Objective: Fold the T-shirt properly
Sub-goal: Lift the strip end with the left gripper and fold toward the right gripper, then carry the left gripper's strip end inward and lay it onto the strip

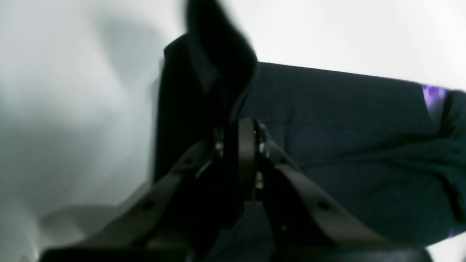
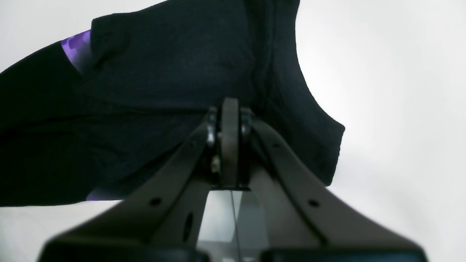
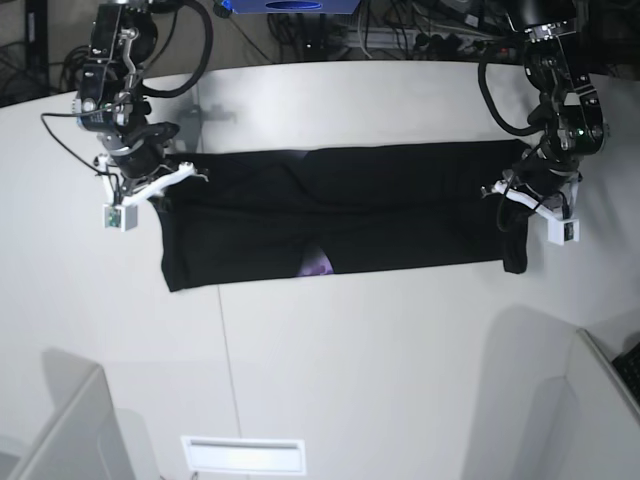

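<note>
The black T-shirt (image 3: 340, 210) is stretched out as a long folded band across the white table (image 3: 350, 370), with a purple patch of print (image 3: 318, 265) peeking out at its lower edge. On the right of the base view, my left gripper (image 3: 515, 195) is shut on that end of the T-shirt. In the left wrist view the left gripper (image 1: 240, 133) pinches a bunched black flap of the T-shirt (image 1: 346, 120). On the left of the base view, my right gripper (image 3: 165, 185) is shut on the other end. In the right wrist view the right gripper (image 2: 229, 116) bites the T-shirt (image 2: 164, 72).
Cables and dark equipment (image 3: 400, 30) line the table's far edge. A small grey bracket (image 3: 205, 118) sits behind the shirt's left end. A white slotted plate (image 3: 243, 455) lies at the front edge, between grey partitions at lower left (image 3: 60, 430) and lower right (image 3: 600, 400).
</note>
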Robot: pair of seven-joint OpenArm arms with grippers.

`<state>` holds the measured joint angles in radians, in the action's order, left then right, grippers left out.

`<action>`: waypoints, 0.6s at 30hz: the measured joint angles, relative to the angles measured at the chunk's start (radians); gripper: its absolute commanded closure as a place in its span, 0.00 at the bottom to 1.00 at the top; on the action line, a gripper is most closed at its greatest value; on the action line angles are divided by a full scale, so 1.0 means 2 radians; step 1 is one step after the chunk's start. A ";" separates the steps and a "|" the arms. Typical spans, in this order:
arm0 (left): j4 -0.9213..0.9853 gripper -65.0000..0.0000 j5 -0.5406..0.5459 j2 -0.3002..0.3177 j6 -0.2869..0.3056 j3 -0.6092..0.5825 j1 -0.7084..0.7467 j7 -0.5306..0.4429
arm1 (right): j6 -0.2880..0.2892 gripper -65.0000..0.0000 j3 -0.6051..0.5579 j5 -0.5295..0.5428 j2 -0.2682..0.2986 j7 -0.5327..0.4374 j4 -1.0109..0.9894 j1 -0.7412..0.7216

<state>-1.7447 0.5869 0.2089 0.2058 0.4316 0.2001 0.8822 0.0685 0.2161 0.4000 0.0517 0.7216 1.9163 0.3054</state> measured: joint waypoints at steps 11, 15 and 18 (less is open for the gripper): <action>0.002 1.00 0.000 -0.036 -0.010 -0.086 -0.014 0.002 | 0.000 1.00 0.000 0.000 0.000 0.000 0.000 0.000; 0.002 1.00 0.002 -0.039 -0.035 -0.119 -0.020 0.000 | 0.000 1.00 0.000 0.000 0.000 0.000 0.000 0.000; 0.002 1.00 0.001 -0.038 -0.049 -0.150 -0.028 0.001 | 0.000 1.00 0.000 0.000 0.000 0.000 0.000 0.000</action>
<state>-1.7397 0.5880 0.1333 0.1078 0.1310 0.1448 0.8841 0.0685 0.2161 0.4000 0.0513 0.7219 1.9160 0.3054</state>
